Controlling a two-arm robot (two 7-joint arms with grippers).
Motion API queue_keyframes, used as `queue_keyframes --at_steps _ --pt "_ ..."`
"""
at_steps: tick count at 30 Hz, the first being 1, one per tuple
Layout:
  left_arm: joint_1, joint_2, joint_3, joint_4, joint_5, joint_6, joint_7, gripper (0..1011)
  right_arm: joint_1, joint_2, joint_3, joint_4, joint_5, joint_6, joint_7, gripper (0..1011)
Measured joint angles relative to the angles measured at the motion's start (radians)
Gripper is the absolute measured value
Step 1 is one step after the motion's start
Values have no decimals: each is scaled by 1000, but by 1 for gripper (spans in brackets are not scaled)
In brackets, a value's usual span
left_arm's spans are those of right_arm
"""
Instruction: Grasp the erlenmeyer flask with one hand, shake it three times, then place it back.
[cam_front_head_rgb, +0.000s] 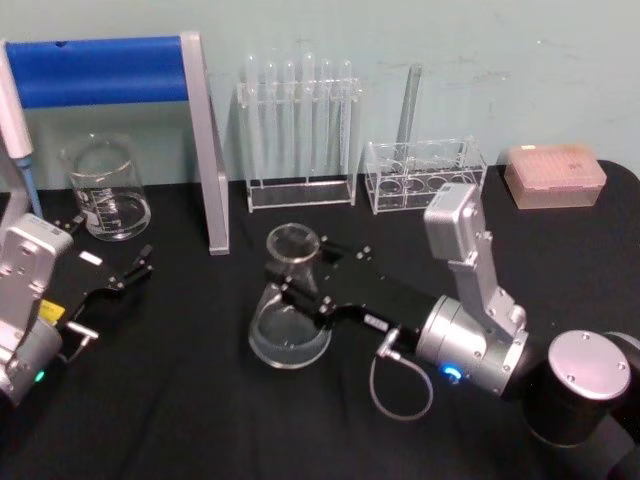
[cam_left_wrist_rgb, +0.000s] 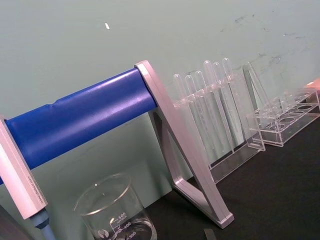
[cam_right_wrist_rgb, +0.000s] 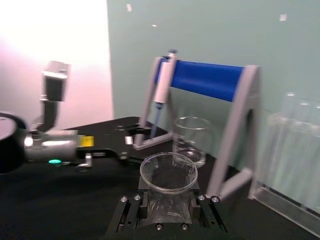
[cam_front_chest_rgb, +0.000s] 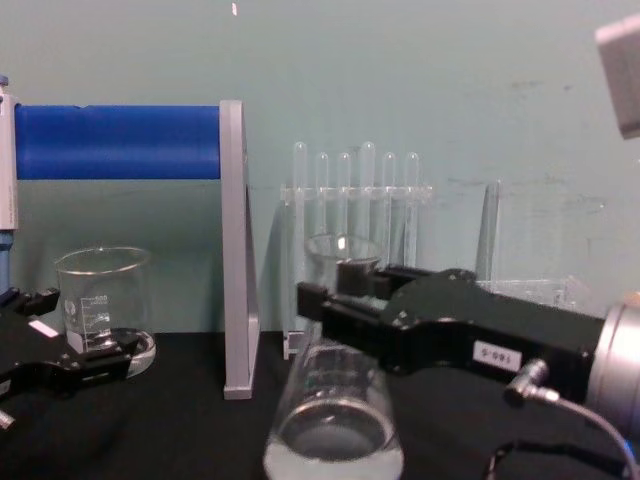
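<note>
Jaws of the right gripper (cam_front_head_rgb: 300, 272) are pinching the erlenmeyer flask (cam_front_head_rgb: 285, 330) by its neck in the head view, its wide base spreading below them. The left gripper (cam_front_head_rgb: 105, 300) is idling well apart, jaws spread. In the right wrist view the flared rim is sitting just above the jaws. In the chest view the cone is widening beneath them. Glass is likely handling stiff, slick, breakable; gripping under the flare seems safest.

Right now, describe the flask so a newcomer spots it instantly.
Find the blue-barred stand at the black table back left. Right of its grey leg, mid-table, is the erlenmeyer flask, its neck gripped by the right gripper. It is cone-shaped with a narrow neck, unlike the squat beaker and thin test tubes.
</note>
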Motion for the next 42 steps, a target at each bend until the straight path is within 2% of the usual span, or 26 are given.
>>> queue_keyframes --at_steps 7,9,10,17,22,33,42 --pt "0 0 0 0 0 0 0 1001 10 -4 56 36 -10 -8 -56 449" --pt "0 0 0 0 0 0 0 1001 14 -6 85 52 -14 -10 -82 449" --pt "0 0 0 0 0 0 0 1001 14 -6 85 52 -14 -10 -82 449" --pt "0 0 0 0 0 0 0 1001 17 -10 163 86 -23 -12 -138 449" --pt "0 0 0 0 0 0 0 1001 13 -12 203 99 -32 -13 -157 449" --pt "0 0 0 0 0 0 0 1001 5 -21 252 107 -47 -13 -170 449" --pt "0 0 0 0 0 0 0 1001 -1 -31 261 100 -55 -6 -158 449"
